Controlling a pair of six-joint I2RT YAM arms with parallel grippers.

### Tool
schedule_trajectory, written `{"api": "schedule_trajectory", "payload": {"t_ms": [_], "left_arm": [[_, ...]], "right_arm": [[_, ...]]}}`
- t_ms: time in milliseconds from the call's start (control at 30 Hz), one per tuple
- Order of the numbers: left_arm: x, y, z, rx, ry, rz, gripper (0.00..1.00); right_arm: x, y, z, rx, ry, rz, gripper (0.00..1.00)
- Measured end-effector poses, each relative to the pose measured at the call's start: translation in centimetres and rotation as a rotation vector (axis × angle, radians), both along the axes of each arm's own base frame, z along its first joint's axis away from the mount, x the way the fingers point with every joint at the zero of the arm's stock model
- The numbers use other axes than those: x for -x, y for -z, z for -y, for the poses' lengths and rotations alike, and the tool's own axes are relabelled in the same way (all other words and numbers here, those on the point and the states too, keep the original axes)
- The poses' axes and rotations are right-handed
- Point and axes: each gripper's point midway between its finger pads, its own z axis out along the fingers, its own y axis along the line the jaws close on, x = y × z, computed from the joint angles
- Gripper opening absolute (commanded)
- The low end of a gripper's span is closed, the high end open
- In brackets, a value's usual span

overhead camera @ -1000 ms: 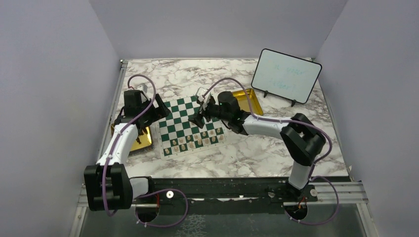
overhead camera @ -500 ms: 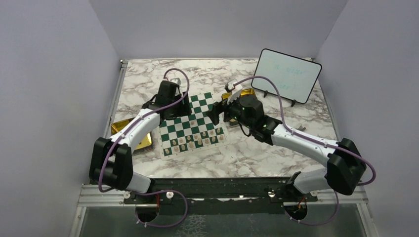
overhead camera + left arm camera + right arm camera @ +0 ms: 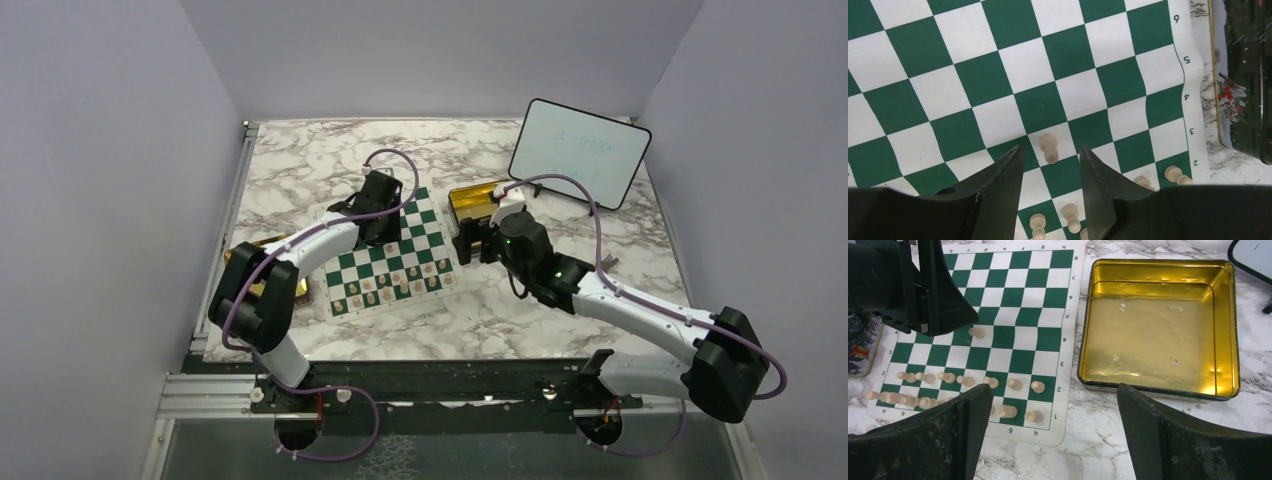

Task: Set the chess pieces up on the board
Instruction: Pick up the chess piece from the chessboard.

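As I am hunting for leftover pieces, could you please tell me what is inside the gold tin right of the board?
The gold tin shows only its bare, shiny floor with a few small specks; nothing lies in it. The narrow strip just inside its near wall is hidden by that wall.

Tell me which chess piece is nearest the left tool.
The lone pawn between the open fingers of the left tool; the other pieces all stand in two rows at the board's near edge.
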Motion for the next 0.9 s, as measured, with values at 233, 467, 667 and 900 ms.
{"api": "schedule_trajectory", "payload": {"t_ms": [233,467,667,900], "left_arm": [[-0.3,0.8,-0.3,-0.021,-0.027,-0.010,0.44],[-0.2,2.2,-0.3,-0.036,-0.032,-0.043,0.39],[-0.1,3.0,-0.4,-0.044,-0.033,-0.061,0.37],[0.0,3.1,-0.1,-0.044,-0.028,-0.063,0.35]], "right_arm": [[0.1,-0.9,0.9,-0.007,0.030,0.022,1.00],[0.0,-1.0,1.4,-0.001,0.048,0.033,1.00],[-0.1,-1.0,1.5,0.006,0.053,0.036,1.00],[-0.1,-0.9,1.5,0.009,0.055,0.035,1.00]]}}
